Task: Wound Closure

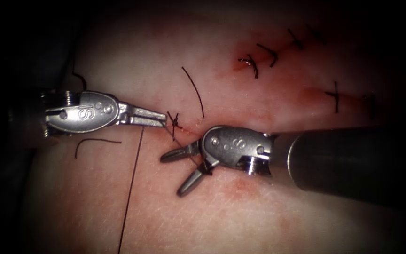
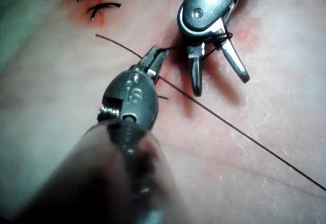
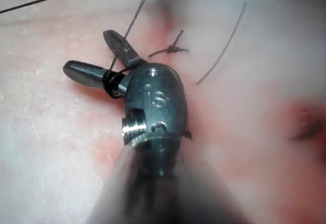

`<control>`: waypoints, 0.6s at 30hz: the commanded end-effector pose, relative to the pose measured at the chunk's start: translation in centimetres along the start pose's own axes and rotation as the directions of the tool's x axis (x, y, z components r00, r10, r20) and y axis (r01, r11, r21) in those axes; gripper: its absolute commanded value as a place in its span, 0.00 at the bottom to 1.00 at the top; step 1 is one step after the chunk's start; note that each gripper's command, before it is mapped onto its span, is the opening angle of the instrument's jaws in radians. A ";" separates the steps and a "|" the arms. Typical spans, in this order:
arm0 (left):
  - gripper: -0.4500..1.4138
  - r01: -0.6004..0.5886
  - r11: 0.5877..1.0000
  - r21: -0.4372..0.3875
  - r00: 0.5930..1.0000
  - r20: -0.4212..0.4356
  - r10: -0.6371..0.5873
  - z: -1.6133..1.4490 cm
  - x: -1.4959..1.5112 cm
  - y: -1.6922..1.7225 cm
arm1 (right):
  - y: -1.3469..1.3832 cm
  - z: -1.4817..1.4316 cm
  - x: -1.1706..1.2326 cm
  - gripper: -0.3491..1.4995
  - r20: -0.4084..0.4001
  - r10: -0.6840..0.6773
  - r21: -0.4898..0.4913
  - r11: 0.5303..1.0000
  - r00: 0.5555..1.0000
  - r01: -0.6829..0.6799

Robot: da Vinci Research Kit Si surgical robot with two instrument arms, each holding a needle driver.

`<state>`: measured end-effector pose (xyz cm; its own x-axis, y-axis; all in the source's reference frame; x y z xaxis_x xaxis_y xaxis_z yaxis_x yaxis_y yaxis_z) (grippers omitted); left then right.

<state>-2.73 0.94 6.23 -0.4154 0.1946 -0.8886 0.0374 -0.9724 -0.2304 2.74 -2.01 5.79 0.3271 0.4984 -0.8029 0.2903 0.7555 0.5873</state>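
- Left tool (image 1: pixel 158 118), jaws together, is clamping the thread (image 1: pixel 130 188) at the knot's (image 1: pixel 175 122) nine o'clock.
- Right tool (image 1: pixel 177 171), jaws apart, is carrying thread wound around its hinge: knot-tying seems in hand; tightening likely calls for opposed tension.

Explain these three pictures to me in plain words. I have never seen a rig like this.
This is a surgical practice robot stitching a cut in pork belly, the tissue. One picture looks down from an endoscope; the other two come from cameras riding on each arm.

The left hand, a slim two-jawed tool, is shut on the thread beside a fresh knot at the cut. The right hand has its jaws spread open, with thread wound around their base; it grips nothing.

A loose curved strand lies above the knot and a cut end of thread below the left tool. Finished stitches sit further right, with red fluid around them.
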 end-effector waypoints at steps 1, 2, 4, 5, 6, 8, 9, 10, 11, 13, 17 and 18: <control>0.00 0.000 1.000 -0.001 1.000 -0.002 0.000 0.08 -0.07 -0.03 | 0.02 0.09 -0.06 0.52 -0.030 0.006 0.009 1.000 1.000 -0.006; 0.00 -0.001 1.000 0.000 1.000 -0.002 0.001 0.10 -0.11 -0.05 | 0.02 0.08 -0.05 0.45 -0.056 0.005 0.015 1.000 0.998 -0.004; 0.00 -0.004 1.000 -0.001 1.000 0.001 0.004 0.12 -0.21 -0.10 | 0.03 0.06 -0.04 0.23 -0.090 0.001 0.027 1.000 0.996 0.001; 0.00 -0.006 1.000 0.002 1.000 0.005 0.006 0.14 -0.26 -0.12 | 0.03 0.04 -0.03 0.13 -0.113 0.001 0.036 0.999 0.994 0.003; 0.00 -0.007 1.000 0.006 1.000 0.010 0.007 0.16 -0.30 -0.13 | 0.03 0.03 -0.03 0.11 -0.139 0.002 0.041 0.999 0.990 0.004; 0.00 -0.014 1.000 0.006 1.000 0.027 0.014 0.22 -0.42 -0.16 | 0.03 0.01 -0.02 0.09 -0.208 0.016 0.051 0.999 0.978 -0.006; 0.00 -0.023 1.000 0.005 0.999 0.035 0.023 0.24 -0.47 -0.16 | 0.03 -0.01 -0.01 0.09 -0.243 0.025 0.055 0.998 0.970 -0.012; 0.00 -0.020 1.000 0.004 0.999 0.043 0.020 0.31 -0.58 -0.15 | 0.04 -0.04 0.00 0.05 -0.311 0.038 0.062 0.998 0.950 -0.020; 0.00 -0.018 1.000 0.003 0.999 0.047 0.018 0.34 -0.62 -0.14 | 0.05 -0.05 0.01 0.05 -0.356 0.054 0.071 0.997 0.933 -0.030; 0.00 -0.015 1.000 -0.003 0.998 0.058 0.015 0.40 -0.70 -0.12 | 0.08 -0.08 0.03 0.05 -0.424 0.070 0.024 0.998 0.903 -0.066; 0.00 -0.006 1.000 0.001 0.998 0.066 0.006 0.49 -0.81 -0.04 | 0.14 -0.17 0.06 0.09 -0.560 0.074 -0.137 0.974 0.825 -0.181; 0.00 -0.003 1.000 0.001 0.998 0.065 0.003 0.49 -0.82 -0.02 | 0.15 -0.19 0.07 0.09 -0.590 0.075 -0.167 0.963 0.804 -0.212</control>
<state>-2.78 0.72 7.09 -0.4743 0.1872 -0.8602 0.0354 -0.9723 -0.2311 2.53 -1.76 5.75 -0.2552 0.7073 -0.6592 0.0424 0.6893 0.7232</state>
